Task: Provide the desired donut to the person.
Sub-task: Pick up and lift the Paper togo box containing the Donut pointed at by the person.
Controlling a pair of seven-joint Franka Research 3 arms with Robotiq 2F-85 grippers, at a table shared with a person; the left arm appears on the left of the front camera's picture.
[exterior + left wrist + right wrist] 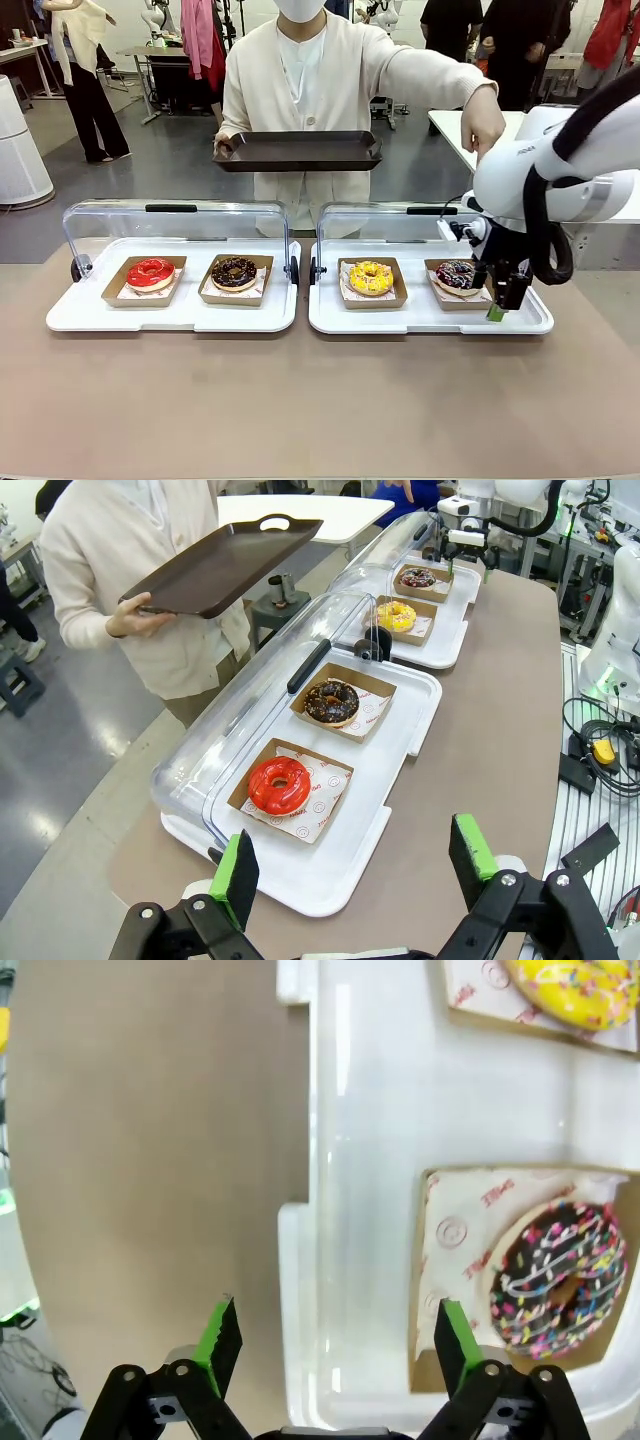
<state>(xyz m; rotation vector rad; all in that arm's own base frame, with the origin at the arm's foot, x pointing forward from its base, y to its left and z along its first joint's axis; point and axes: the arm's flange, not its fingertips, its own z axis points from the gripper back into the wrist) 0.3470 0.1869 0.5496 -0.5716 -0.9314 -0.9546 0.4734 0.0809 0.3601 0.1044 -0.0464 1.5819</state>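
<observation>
Tan tabletop (300, 400) nearest; the sprinkled donut (456, 273) not yet picked up.
Front view: at right, the right gripper (497, 300) hangs just beside that donut, while the person (300, 80) at top centre holds a brown tray (297, 150), one hand (484, 125) stretched above the donut, pointing, I think. Left wrist view: left gripper (352, 845) spread wide along the bottom, holding nothing. Right wrist view: jaws spread, donut at lower right untouched; pick-up and handover remain.

From the front, my right arm (560, 170) hides part of the sprinkled donut's box (445, 298). On the right wrist camera, the top edge cuts the yellow donut (578, 988).
</observation>
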